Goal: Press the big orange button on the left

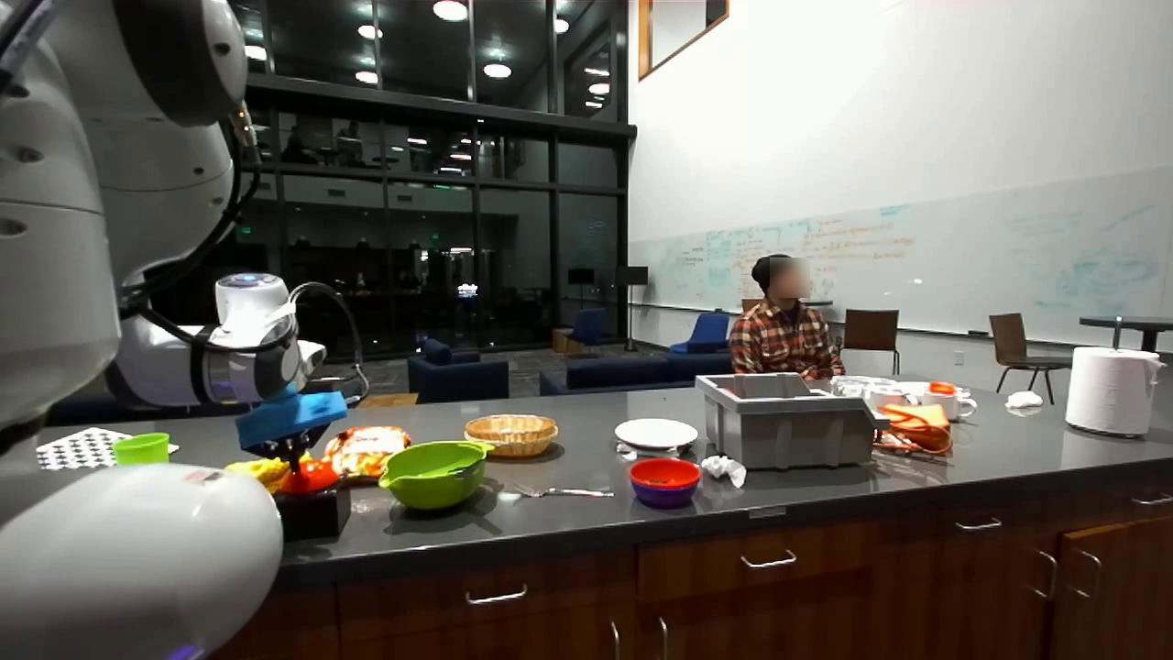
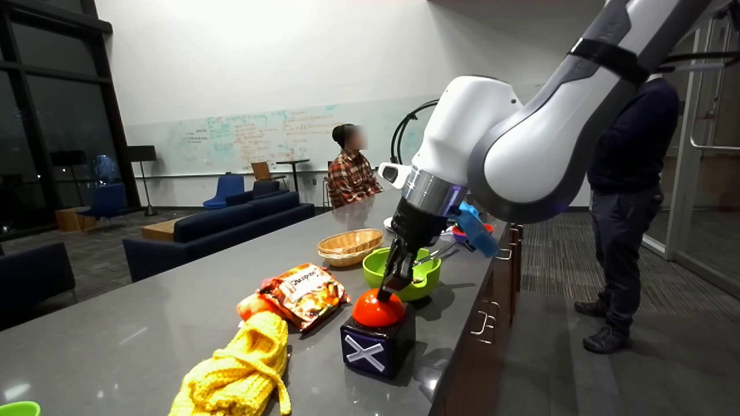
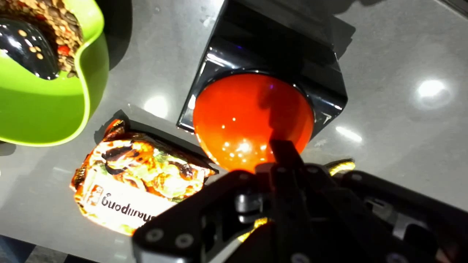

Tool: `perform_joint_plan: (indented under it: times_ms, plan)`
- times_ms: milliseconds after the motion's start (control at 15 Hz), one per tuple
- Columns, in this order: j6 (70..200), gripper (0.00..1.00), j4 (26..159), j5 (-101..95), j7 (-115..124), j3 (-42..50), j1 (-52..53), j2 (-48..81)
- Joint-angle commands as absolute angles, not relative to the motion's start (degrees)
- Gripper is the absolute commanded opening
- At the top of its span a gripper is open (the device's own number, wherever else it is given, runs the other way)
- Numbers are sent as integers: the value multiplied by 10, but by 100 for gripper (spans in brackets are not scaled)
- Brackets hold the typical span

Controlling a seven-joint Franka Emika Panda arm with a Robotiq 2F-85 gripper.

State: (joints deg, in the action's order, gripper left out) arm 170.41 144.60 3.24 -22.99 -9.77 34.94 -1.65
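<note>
The big orange button is a glossy dome (image 2: 370, 315) on a black box (image 2: 406, 341) with a silver X on one face. The dome (image 1: 321, 475) also shows in an exterior view near the robot, and it fills the middle of the wrist view (image 3: 245, 117). My gripper (image 2: 384, 296) points down, with its fingertips at the top of the dome, seemingly touching it. In the wrist view the fingers (image 3: 284, 148) are together with nothing between them, over the dome's lower right part. Whether the dome is pushed down cannot be told.
A green bowl (image 2: 429, 286) with food and a spoon stands close beside the box. A snack packet (image 2: 303, 294) and a yellow knitted item (image 2: 231, 370) lie near it. A wicker basket (image 1: 510, 434) and a grey bin (image 1: 788, 435) stand farther along the counter.
</note>
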Motion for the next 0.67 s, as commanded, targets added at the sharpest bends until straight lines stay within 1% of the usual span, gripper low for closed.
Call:
perform_joint_plan:
  times_ms: [0, 600]
  plan:
    - [1700, 0, 1435, 62, -245, -98, 354, -16]
    - [1688, 0, 1427, 47, -233, -94, 347, -2]
